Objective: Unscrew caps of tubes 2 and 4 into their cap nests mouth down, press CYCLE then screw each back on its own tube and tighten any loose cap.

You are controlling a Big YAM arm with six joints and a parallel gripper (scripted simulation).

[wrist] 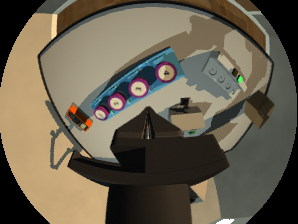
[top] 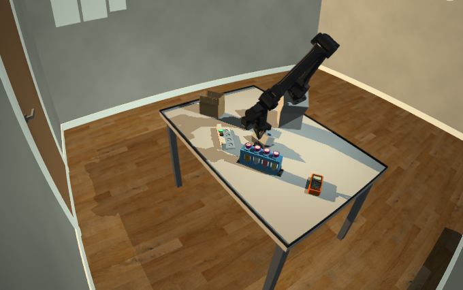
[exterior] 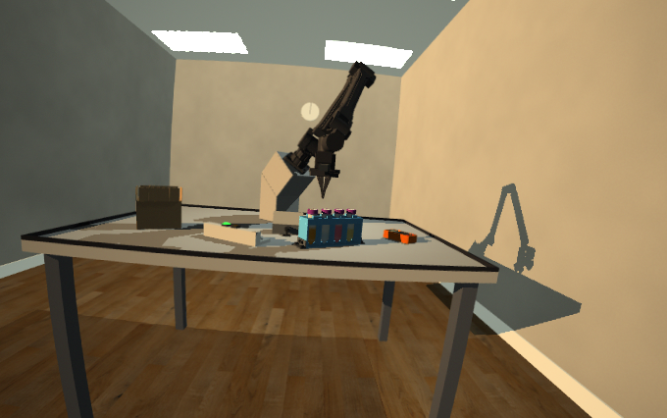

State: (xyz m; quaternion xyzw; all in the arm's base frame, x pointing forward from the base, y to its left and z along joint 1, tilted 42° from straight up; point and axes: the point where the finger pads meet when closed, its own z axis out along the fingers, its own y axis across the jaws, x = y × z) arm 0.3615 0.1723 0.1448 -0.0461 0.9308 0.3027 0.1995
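The blue decapping station (top: 260, 158) holds four tubes, each with a magenta cap on; it also shows in the exterior view (exterior: 331, 230) and the wrist view (wrist: 133, 91). The grey cap tray (top: 229, 139) lies to its left with empty nests, and its green lamp (top: 220, 130) is lit. My gripper (top: 258, 134) is shut and empty, fingertips pressed together. It hangs above the table behind the station, over the beige key housing (top: 261, 139). In the exterior view my gripper (exterior: 323, 193) stands well above the caps. In the wrist view my shut gripper (wrist: 149, 123) points down near the key housing (wrist: 185, 113).
A cardboard box (top: 212, 103) stands at the far left corner of the table. An orange multimeter (top: 314, 184) lies to the right of the station. The arm's pedestal (top: 291, 111) stands at the back edge.
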